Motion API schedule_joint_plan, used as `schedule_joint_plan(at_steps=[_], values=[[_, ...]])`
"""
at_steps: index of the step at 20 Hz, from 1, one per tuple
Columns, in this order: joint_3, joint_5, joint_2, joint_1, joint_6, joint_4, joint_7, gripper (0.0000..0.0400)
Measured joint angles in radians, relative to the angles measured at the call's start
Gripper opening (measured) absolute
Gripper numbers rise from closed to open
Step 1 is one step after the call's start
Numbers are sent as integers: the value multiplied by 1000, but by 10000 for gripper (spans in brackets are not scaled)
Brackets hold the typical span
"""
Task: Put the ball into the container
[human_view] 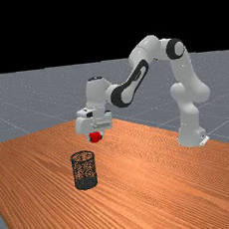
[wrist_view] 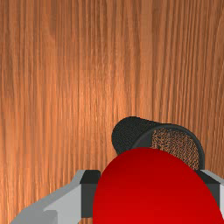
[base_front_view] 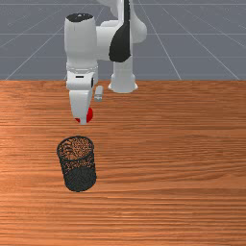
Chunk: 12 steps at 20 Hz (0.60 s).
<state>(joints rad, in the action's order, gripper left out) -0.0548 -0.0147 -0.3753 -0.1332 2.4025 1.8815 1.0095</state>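
Across the lower part of the front view, we record a table (base_front_view: 178,192) of orange-brown wood, its darker grain running from side to side. In the far view its surface takes a paler sheen near the middle, and its edges run off at a slant. Beyond it we note a grey floor (human_view: 20,104) ruled with thin pale lines, under a black background (human_view: 52,28). The arm's white base (human_view: 191,131) stands by the table's edge at the far view's right. A black mesh container (base_front_view: 79,178) stands upright on the wood, toward the front view's left. We find the fingers of the gripper (human_view: 95,137) closed on the red ball (wrist_view: 153,192), a pad against either side. The ball is held above the table, near the container and higher than its rim; in the wrist view it overlaps part of that rim.
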Motion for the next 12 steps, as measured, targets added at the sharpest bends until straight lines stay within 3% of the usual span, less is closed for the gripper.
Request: schedule_joint_plan(at_steps=[2, 4, 6, 8, 9, 10, 12], values=[[-18, 48, -61, 21, -67, -103, -40, 280], [-17, 47, -140, 22, -159, -241, -42, 280], [-15, 44, -148, 23, -134, -244, -43, 280], [-15, 45, -181, 24, -175, -302, -44, 280], [-13, 41, -162, 23, -112, -257, -44, 332], [-15, 46, -193, 23, -201, -323, -40, 359], [-16, 44, -194, 18, -201, -325, -34, 385]])
